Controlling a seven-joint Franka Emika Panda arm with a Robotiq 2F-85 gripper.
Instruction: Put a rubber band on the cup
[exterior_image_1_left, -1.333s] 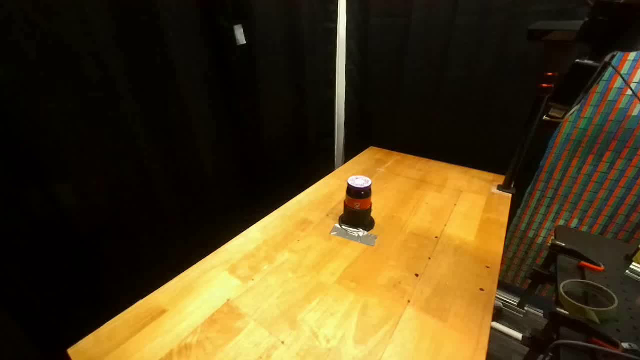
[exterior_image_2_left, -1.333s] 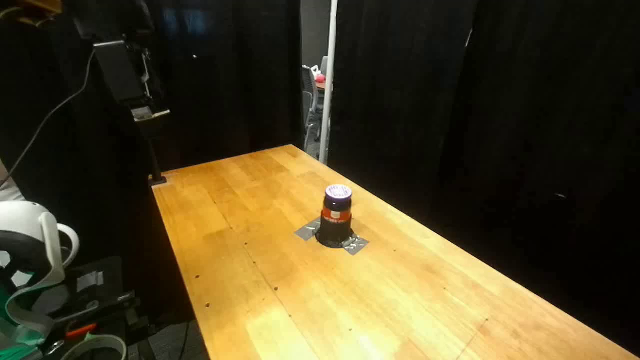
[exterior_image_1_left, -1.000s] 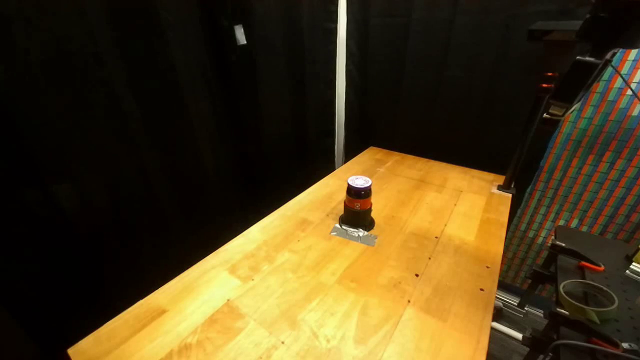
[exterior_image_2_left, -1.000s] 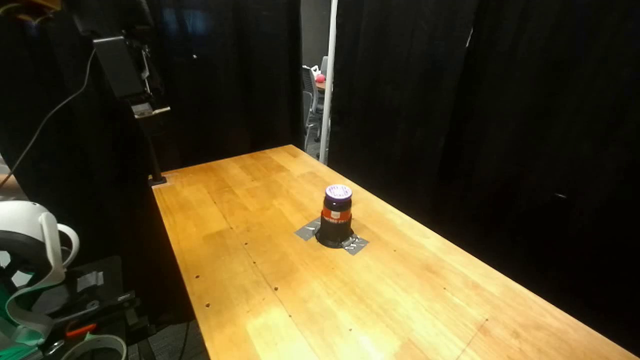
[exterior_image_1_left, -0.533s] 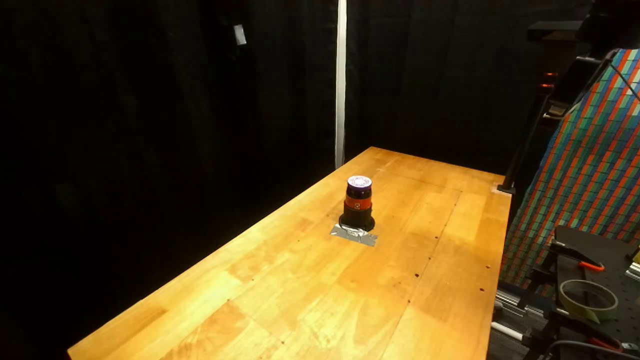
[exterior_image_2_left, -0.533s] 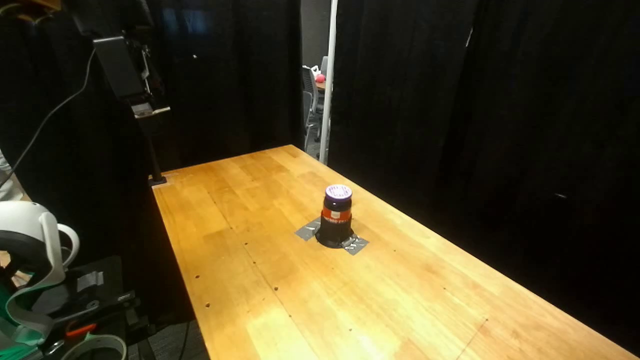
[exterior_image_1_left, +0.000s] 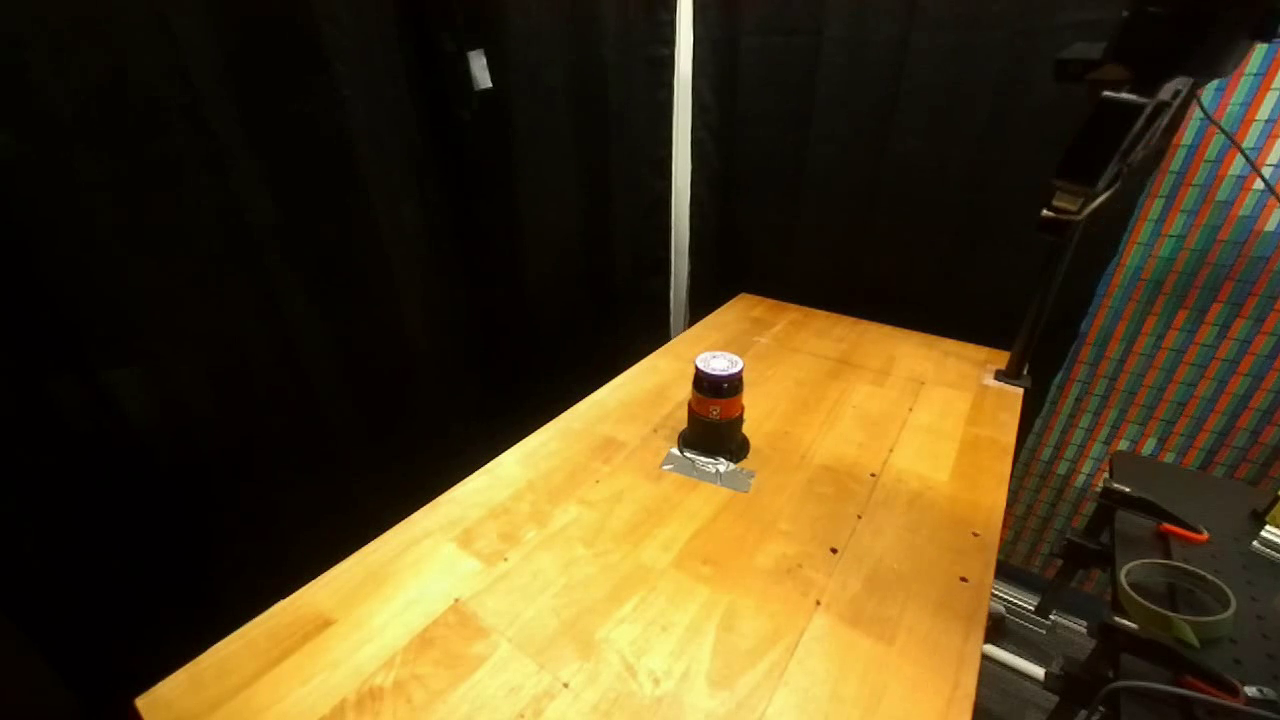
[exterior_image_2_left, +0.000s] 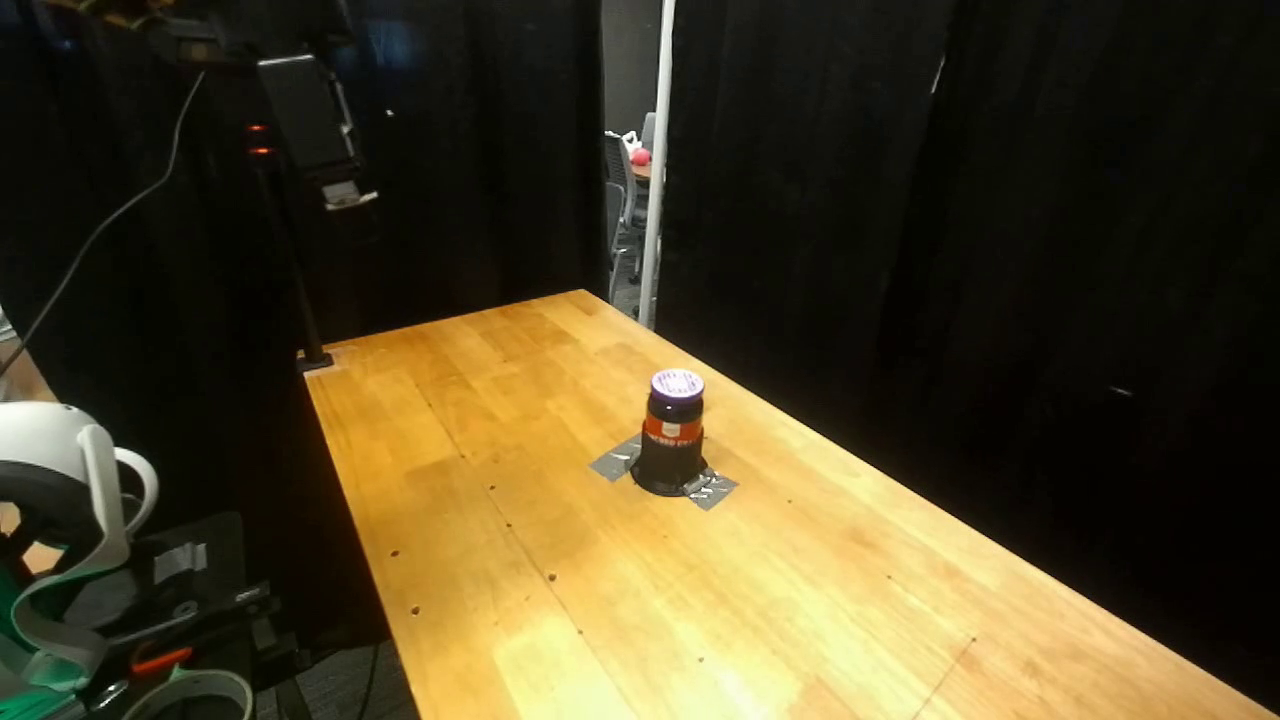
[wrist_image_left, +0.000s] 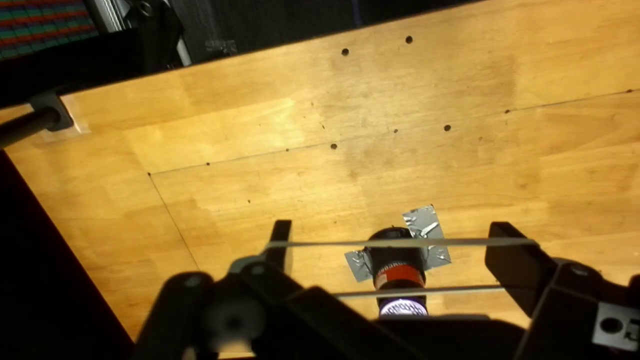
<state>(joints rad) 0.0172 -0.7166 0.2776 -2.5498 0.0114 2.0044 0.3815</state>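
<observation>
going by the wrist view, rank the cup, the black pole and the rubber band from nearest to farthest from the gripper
Nearest to the gripper first:
1. Rubber band: on the gripper itself, strands stretched across its opening.
2. Cup: standing on the table, low in the view, right of centre.
3. Black pole: at the table's edge, far left.

From where I stood, no word could be read for certain. The label (wrist_image_left: 400, 275) on the cup (exterior_image_2_left: 674, 435) carried small print, and its whitish lid (exterior_image_2_left: 677, 384) bore purple lettering, both too blurred to spell out. A white tag (wrist_image_left: 619, 326) on the gripper (wrist_image_left: 392, 244) showed a dark mark, cut off at the wrist view's edge.
</observation>
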